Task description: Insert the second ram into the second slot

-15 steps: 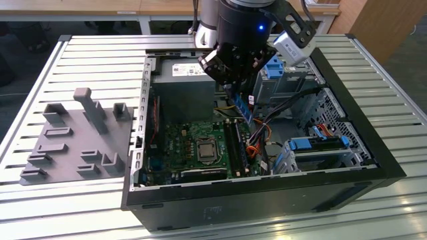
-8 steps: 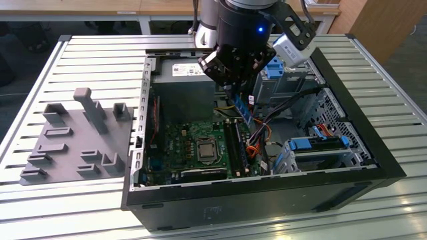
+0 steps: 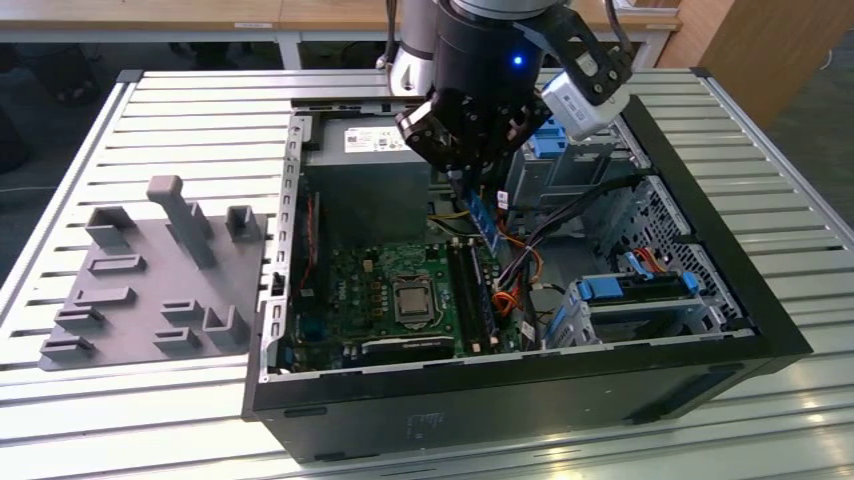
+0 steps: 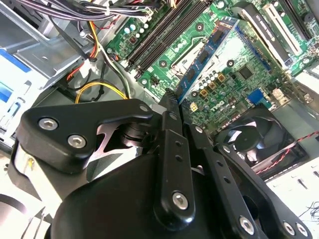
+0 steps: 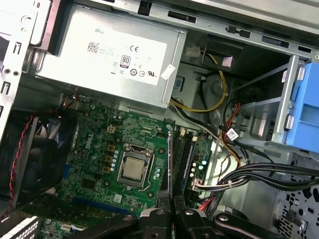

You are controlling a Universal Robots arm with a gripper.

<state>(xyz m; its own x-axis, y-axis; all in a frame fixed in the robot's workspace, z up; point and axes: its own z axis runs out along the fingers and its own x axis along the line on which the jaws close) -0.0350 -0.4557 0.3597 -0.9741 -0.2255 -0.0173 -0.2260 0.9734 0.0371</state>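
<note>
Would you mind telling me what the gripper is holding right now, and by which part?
The gripper holds the second ram, pinched between its fingertips at the stick's upper edge; the rest extends down toward the motherboard.

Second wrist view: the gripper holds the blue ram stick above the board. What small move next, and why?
Probably a small sideways shift toward the memory slots before any lowering. The gripper is shut on the second ram, which hangs above the board, roughly parallel to the slots but seemingly offset toward the processor socket.
</note>
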